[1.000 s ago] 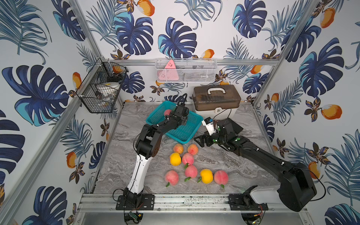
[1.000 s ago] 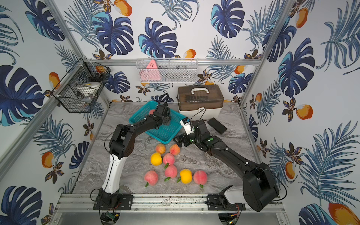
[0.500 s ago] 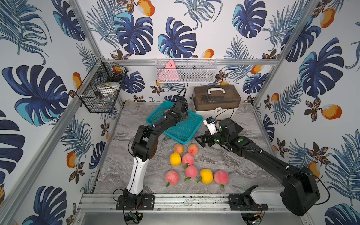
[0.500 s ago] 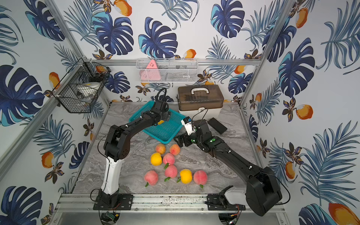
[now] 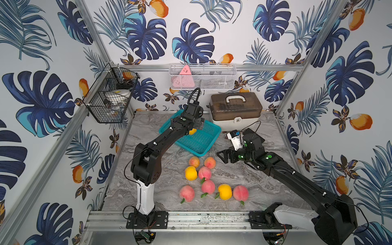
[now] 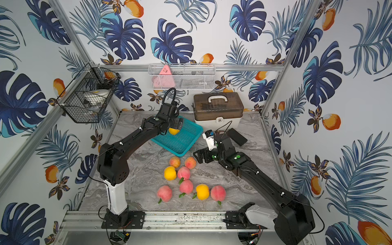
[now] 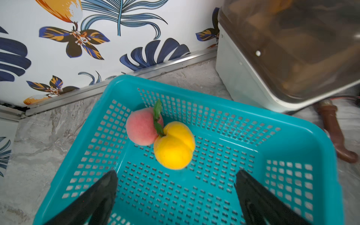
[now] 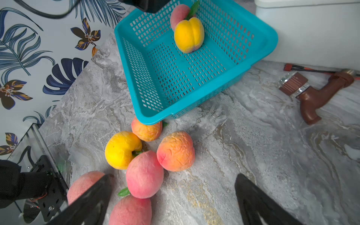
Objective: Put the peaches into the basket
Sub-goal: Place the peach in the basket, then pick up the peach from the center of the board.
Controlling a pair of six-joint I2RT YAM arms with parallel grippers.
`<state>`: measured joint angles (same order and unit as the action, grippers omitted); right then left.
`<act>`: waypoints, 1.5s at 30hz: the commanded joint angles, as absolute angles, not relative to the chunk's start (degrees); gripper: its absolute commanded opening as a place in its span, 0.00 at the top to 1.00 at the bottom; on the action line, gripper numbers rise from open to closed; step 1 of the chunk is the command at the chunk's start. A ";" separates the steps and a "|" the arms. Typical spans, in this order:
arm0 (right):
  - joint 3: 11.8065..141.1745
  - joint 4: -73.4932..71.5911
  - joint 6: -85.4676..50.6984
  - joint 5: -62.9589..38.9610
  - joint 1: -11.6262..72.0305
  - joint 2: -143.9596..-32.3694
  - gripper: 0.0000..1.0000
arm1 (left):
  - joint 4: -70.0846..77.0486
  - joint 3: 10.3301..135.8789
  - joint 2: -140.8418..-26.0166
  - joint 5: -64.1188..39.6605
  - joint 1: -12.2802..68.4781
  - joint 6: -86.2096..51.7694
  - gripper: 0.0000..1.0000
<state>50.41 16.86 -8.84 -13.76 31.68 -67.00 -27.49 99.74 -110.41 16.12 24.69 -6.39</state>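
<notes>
Two peaches, a yellow one point(image 7: 174, 146) touching a pink one point(image 7: 141, 128), lie in the teal basket point(image 7: 214, 103), which holds nothing else. The left gripper point(image 7: 176, 175) hangs over it, jaws wide apart and empty. Eight more peaches point(image 5: 204, 172) cluster on the table point(image 5: 244, 186) just beside the basket. The right gripper point(image 8: 173, 177) hovers by them, spread open, probably lining up a pick.

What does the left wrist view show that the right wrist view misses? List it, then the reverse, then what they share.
Left wrist only: the storage box's brown lid. Right wrist only: loose peaches clustered on the table, and the open right gripper. Both: the teal basket holding a yellow peach that touches a pink peach.
</notes>
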 commanded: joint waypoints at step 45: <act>37.23 22.68 -13.19 -12.41 62.48 -48.23 0.00 | -59.09 62.00 -72.64 -0.02 50.05 -36.42 0.01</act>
<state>37.69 26.06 -14.28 -10.26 62.30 -47.83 -56.97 62.59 -71.92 -2.44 48.01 -32.97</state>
